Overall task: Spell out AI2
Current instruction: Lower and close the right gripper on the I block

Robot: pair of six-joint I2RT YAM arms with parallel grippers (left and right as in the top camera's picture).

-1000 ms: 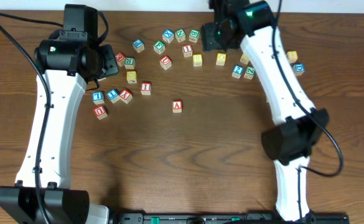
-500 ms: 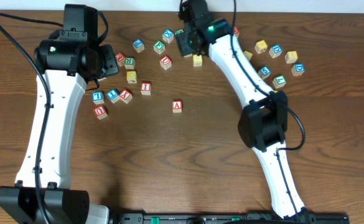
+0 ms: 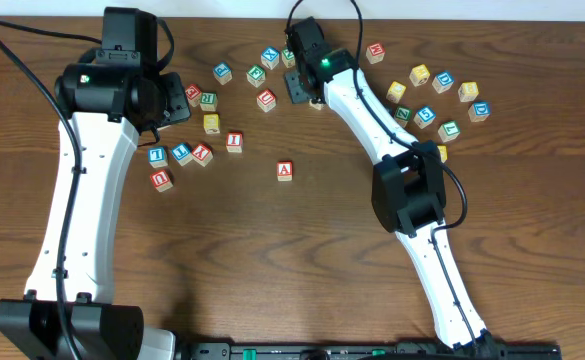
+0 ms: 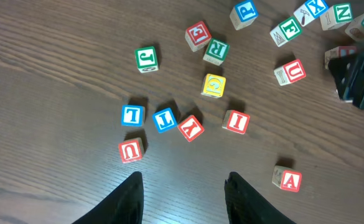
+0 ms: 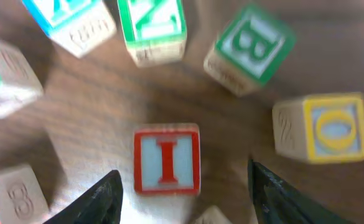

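The red-framed A block [image 3: 285, 171] lies alone on the wood, also at the lower right of the left wrist view [image 4: 289, 180]. One red-framed I block [image 3: 235, 142] sits left of it. Another red-framed I block [image 5: 167, 158] lies face up just ahead of my right gripper [image 5: 182, 193], which is open with nothing between its fingers. From overhead that gripper [image 3: 300, 85] hides this block. My left gripper [image 4: 182, 199] is open and empty, above the table near the left cluster [image 3: 169, 100]. I cannot pick out the 2 among the blue-framed blocks.
Loose blocks lie around the right gripper: a green N [image 5: 154, 25], a green B [image 5: 250, 46], a yellow O [image 5: 334, 127]. A left cluster includes a yellow block [image 3: 211, 124] and a red Y [image 3: 202, 153]. More blocks [image 3: 442, 80] lie at the back right.
My right arm has swung left from the back-right blocks to the back middle, over a red-framed I. The left arm and the blocks have not moved.
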